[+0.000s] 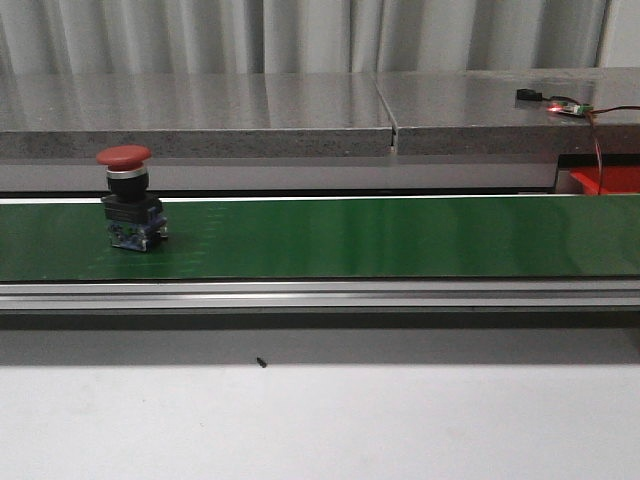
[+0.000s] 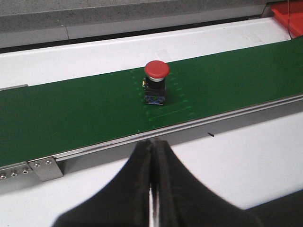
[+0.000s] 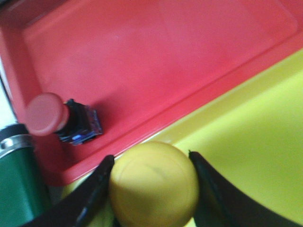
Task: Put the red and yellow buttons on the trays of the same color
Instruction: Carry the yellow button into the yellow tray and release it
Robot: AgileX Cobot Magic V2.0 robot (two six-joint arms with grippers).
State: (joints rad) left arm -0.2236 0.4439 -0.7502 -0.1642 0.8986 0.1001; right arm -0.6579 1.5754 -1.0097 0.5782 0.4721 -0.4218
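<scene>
A red button (image 1: 126, 196) with a black and blue base stands upright on the green conveyor belt (image 1: 400, 235) at the left; it also shows in the left wrist view (image 2: 156, 85). My left gripper (image 2: 153, 142) is shut and empty, over the white table short of the belt's near rail. My right gripper (image 3: 150, 158) is shut on a yellow button (image 3: 154, 184), held over the yellow tray (image 3: 251, 142) near its edge. Another red button (image 3: 57, 118) lies on its side in the red tray (image 3: 156, 61). Neither gripper shows in the front view.
A grey stone ledge (image 1: 200, 115) runs behind the belt, with a small circuit board (image 1: 562, 106) and red wire on it. A corner of the red tray (image 1: 610, 180) shows at the far right. The belt's end roller (image 3: 16, 175) sits beside the trays.
</scene>
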